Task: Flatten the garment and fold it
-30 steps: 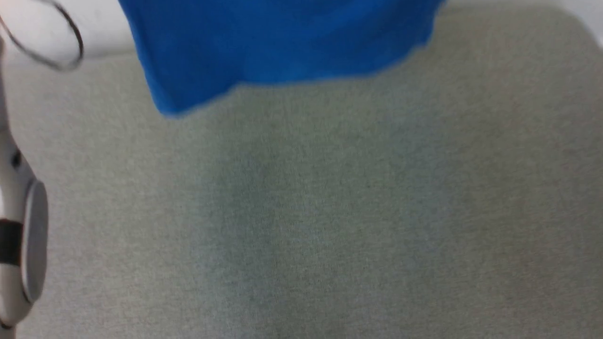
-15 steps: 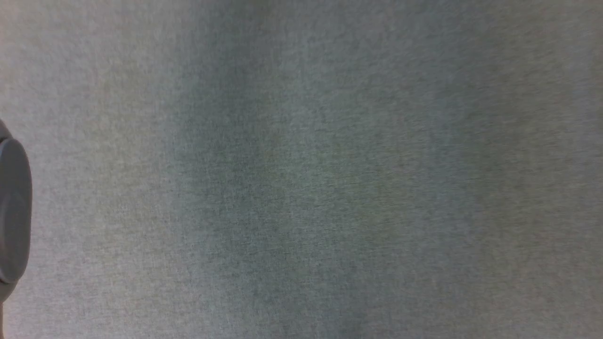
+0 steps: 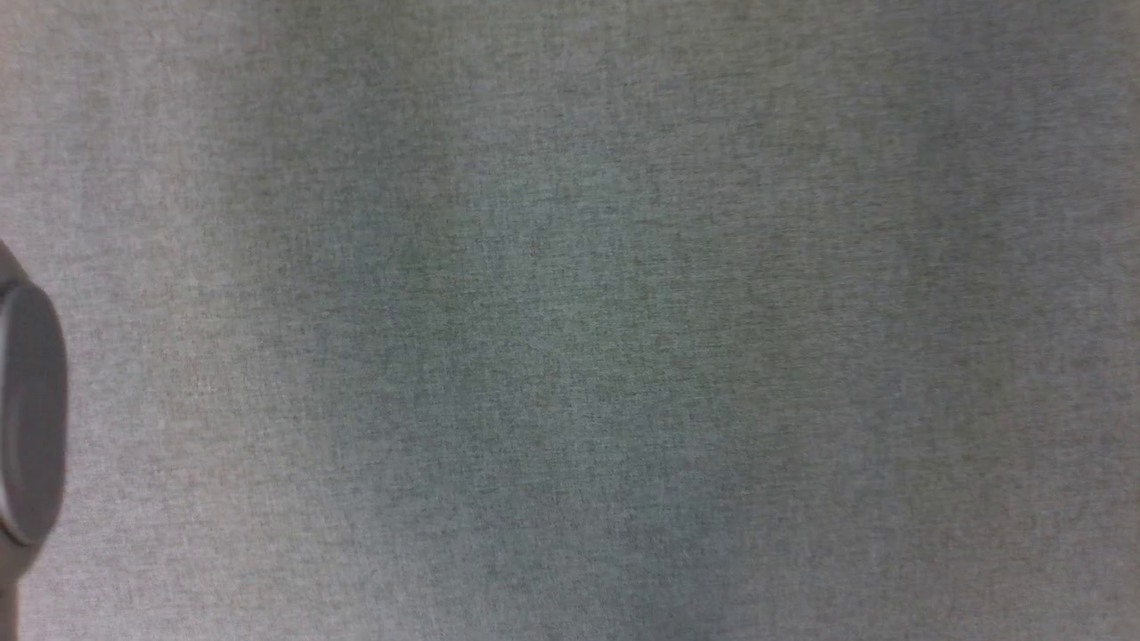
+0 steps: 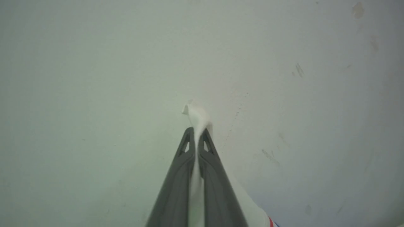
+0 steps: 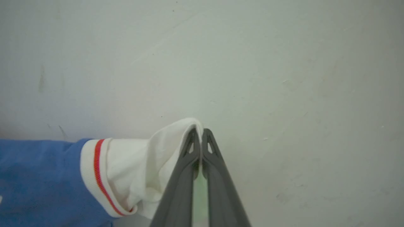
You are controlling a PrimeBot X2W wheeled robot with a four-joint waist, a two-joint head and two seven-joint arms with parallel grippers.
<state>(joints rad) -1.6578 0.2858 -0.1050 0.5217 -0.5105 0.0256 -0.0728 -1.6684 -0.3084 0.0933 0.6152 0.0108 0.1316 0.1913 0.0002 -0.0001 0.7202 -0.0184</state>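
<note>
Cut off, right wrist view: the garment (image 5: 41,179) is running out past the left and bottom edges; a blue stretch, a white red-striped band (image 5: 94,164) and bunched white fabric are showing.
Cut off, left wrist view: white fabric is trailing down from my fingers (image 4: 175,183) to the bottom edge, where a sliver of red and blue trim (image 4: 272,222) is just showing.
Hard to make out: the pale scuffed surface (image 4: 94,78) behind both grippers is lying out of focus; I cannot tell what it is.
Head view: a grey-green woven surface (image 3: 570,320) is lying below me; a grey rounded arm part (image 3: 31,414) is cutting in at the left edge, mostly out of frame.
State, left gripper (image 4: 197,130): I am clamping it fully closed on a thin fold of white fabric; a small tuft (image 4: 194,112) is poking out beyond the tips.
State, right gripper (image 5: 199,130): I am pressing it closed, tip to tip. White fabric is draping over one finger and reaching the tips, so I am pinching its edge; the exact bite is sitting hidden behind that finger.
Garment position: it is hanging from both grippers in front of the pale surface.
</note>
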